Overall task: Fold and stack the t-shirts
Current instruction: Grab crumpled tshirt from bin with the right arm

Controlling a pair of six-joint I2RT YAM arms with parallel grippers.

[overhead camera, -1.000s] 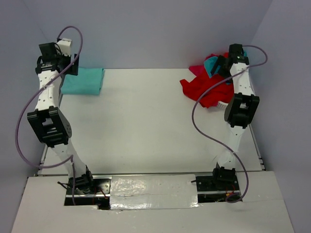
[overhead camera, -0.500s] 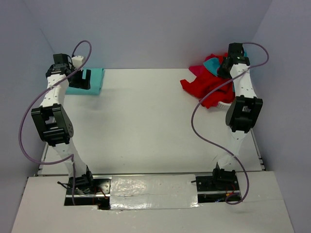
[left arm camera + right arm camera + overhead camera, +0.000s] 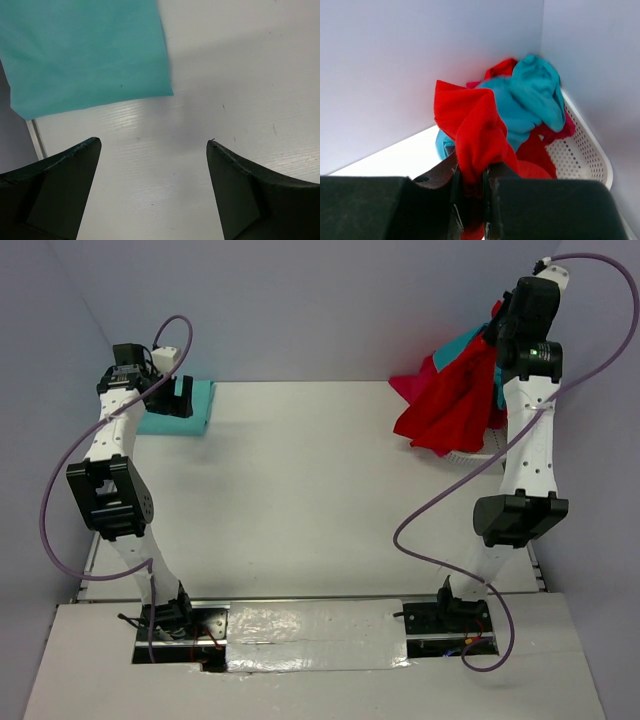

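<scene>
Two grippers (image 3: 152, 142) (image 3: 471, 176), one basket (image 3: 577, 155), several t-shirts (image 3: 450, 405).

Pale lavender walls (image 3: 320, 300) on three sides, white tabletop (image 3: 300, 490), glossy taped strip (image 3: 315, 625) along near edge

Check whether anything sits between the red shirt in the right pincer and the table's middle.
Nothing visible does. The right pincer holds the bright red cloth t-shirt above the white mesh basket; the white table beside it shows bare.

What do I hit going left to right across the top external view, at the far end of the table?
teal t-shirt, folded → table → red t-shirt, hanging → right tool, shut on it. Skipped: left tool, basket (they overlap these).
</scene>
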